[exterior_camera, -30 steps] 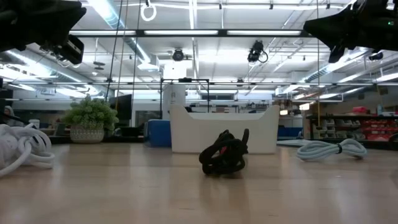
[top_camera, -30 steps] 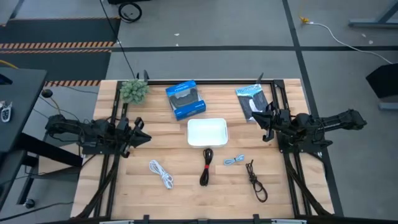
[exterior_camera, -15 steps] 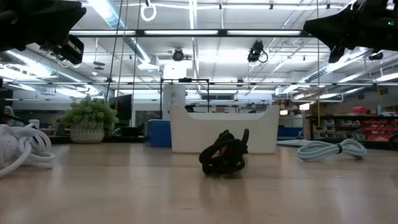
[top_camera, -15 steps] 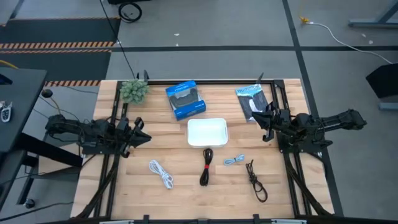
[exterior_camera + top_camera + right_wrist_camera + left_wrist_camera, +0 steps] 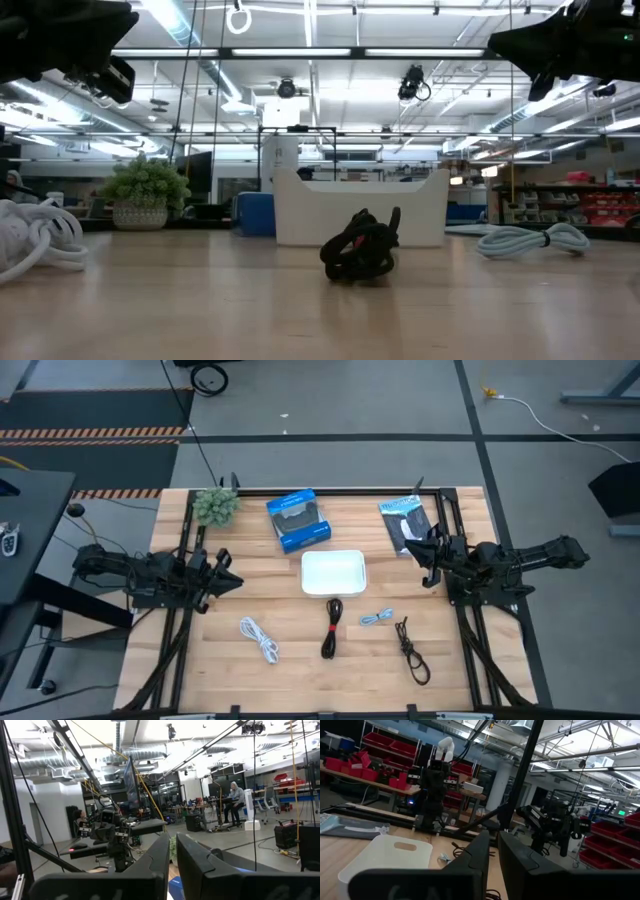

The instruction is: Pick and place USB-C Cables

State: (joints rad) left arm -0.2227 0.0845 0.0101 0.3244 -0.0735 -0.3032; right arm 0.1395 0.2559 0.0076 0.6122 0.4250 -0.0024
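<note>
Four cable bundles lie along the table's near part in the high view: the white cable, the black cable with a red band, the short light blue-grey cable and the dark brown-black cable. The low view shows the black one, the white one and the blue-grey one resting on the wood. My left gripper hovers slightly open at the table's left side, well above the surface. My right gripper hovers shut at the right side. Both are far from every cable.
A white tray stands at the table's middle, just beyond the cables. Behind it are a blue box, a black-and-white packet and a small potted plant. A person sits far off in the room.
</note>
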